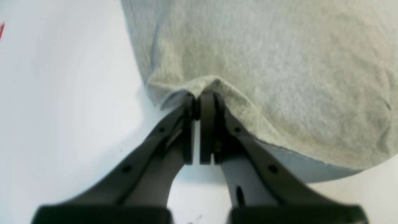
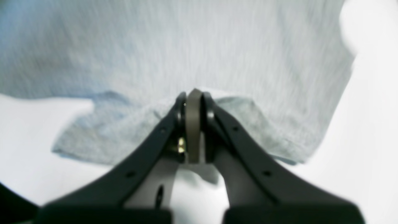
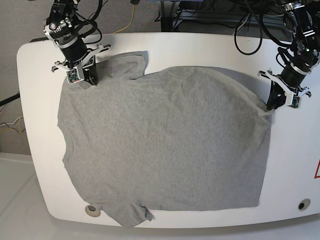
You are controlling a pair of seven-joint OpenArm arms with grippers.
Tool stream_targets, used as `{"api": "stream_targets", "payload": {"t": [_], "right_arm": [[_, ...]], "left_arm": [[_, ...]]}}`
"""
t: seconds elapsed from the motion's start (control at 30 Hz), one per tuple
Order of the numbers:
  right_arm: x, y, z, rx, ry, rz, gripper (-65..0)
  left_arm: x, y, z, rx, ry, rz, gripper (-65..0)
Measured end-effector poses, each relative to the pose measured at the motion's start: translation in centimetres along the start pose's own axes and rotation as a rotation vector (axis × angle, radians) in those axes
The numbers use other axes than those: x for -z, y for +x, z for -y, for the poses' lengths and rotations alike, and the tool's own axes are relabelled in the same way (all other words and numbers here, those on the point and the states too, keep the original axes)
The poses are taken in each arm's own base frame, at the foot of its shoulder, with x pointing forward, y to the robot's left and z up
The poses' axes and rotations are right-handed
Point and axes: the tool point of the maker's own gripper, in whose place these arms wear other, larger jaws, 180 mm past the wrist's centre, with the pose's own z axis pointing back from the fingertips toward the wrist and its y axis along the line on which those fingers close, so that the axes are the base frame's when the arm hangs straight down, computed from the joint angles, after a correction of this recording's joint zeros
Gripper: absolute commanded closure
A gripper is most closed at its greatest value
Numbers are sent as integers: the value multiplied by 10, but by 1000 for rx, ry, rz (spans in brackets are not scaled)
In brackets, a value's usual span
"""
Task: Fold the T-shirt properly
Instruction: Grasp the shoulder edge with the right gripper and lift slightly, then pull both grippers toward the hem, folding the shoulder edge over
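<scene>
Both our grippers are pinched tight on cloth. We see the grey T-shirt (image 3: 165,145) spread, plain side up, across the white table (image 3: 295,160), with the side we hold lifted. Our left gripper (image 1: 199,99) clamps a puckered bit of its hem edge at one far corner, and our right gripper (image 2: 194,99) bites the fabric near the far sleeve (image 3: 127,62).
</scene>
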Motion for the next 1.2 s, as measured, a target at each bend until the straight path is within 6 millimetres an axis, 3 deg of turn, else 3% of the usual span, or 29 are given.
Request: {"api": "stream_targets", "payload": {"t": [0.43,0.73,0.93,1.2], "right_arm": [[31,32,11,-53,-1,67,0],[53,27,36,-17,-27,21,0],[74,39,48,-19,-25,37,0],[81,57,59,-23,-41,76,0]], "left_arm": [[25,10,8,-16,-39,26,0],[37,36,-4,-12,-20,83,0],[50,29,-13,-60,-12,64,0],[53,33,-23,-81,19,72,0]]}}
